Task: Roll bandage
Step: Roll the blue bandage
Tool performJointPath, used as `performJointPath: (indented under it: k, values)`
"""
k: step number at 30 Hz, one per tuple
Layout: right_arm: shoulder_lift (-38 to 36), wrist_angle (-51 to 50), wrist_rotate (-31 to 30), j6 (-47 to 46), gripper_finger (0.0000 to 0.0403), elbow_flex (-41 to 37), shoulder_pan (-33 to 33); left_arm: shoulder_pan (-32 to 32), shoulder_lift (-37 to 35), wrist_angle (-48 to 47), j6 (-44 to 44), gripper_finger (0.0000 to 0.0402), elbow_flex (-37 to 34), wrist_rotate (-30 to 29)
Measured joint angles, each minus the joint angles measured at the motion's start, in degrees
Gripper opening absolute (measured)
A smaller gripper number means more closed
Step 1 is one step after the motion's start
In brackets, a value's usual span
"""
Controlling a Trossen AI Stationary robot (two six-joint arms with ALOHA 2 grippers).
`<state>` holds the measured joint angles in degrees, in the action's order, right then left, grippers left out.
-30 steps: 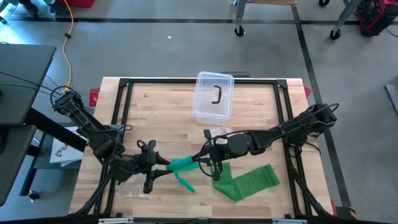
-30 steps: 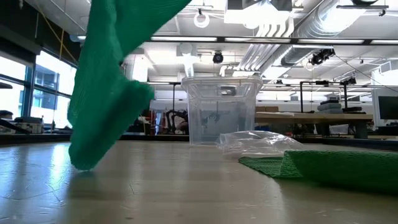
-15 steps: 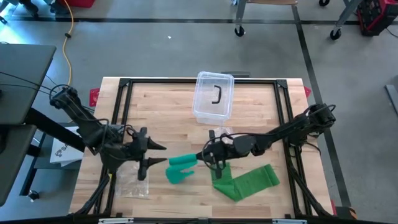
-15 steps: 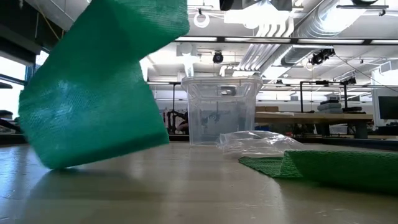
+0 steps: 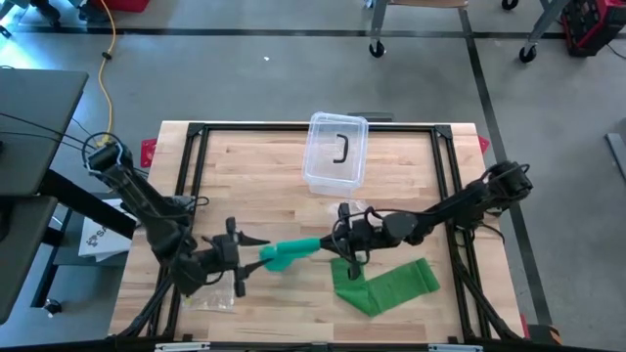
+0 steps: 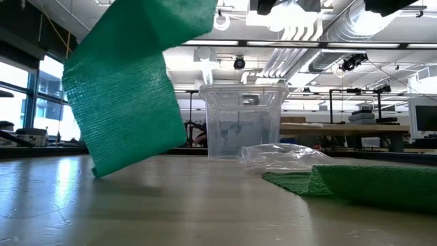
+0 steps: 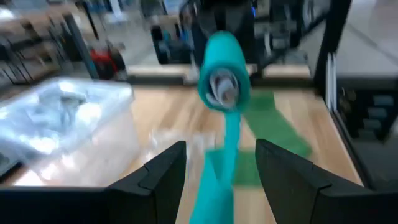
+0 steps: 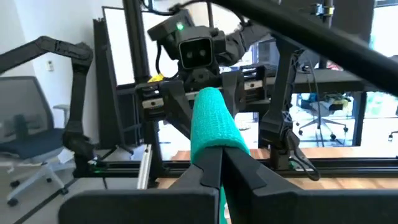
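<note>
The roll (image 5: pixel 285 254) is held above the desk (image 5: pixel 264 166), in front of the clear bin (image 5: pixel 335 152), clamped at one end by the closed right claw (image 5: pixel 337 244). In the right wrist view the roll (image 8: pixel 211 124) projects forward from between the shut fingers (image 8: pixel 239 171). The left claw (image 5: pixel 249 251) stands open, just beside the roll's free end and not touching it; in the left wrist view its fingers (image 7: pixel 163 174) are spread to either side of the roll (image 7: pixel 222 71). A loose tail hangs from the roll toward the desk, and the unrolled bandage (image 5: pixel 386 286) lies on the desk, farther from the bin than the roll.

The step in hand appears to be another winding turn. The free end would best be taken squarely by the left claw, with the roll kept level. The tail should be kept taut and aligned with the wound layers, so that no skewed layer forms. A loose grip could let the roll unwind.
</note>
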<state>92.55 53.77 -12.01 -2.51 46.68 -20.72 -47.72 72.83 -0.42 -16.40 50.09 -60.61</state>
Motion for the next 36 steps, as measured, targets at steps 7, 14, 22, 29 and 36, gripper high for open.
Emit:
performJointPath:
  k: [7,14,22,29,36]
  values:
    - [-3.4,-6.0,0.0,-0.1,0.0,0.0,-0.8,0.2,2.1,22.7,17.7,0.0186,-1.8,3.0]
    - [-3.4,-6.4,0.0,0.0,0.0,0.0,-0.8,4.0,2.2,23.9,17.0,0.015,-1.8,7.4]
    - [-3.4,-6.4,0.0,0.0,0.0,0.0,-0.8,3.6,1.1,23.7,18.2,0.0073,-1.8,6.8]
    - [-3.4,-6.2,0.0,0.1,0.0,0.0,-0.8,-1.1,-3.5,17.5,14.2,0.006,-1.8,4.8]
    - [-3.4,-5.9,0.0,0.0,0.0,0.1,-0.8,2.6,-0.3,13.7,7.7,0.006,-1.8,5.1]
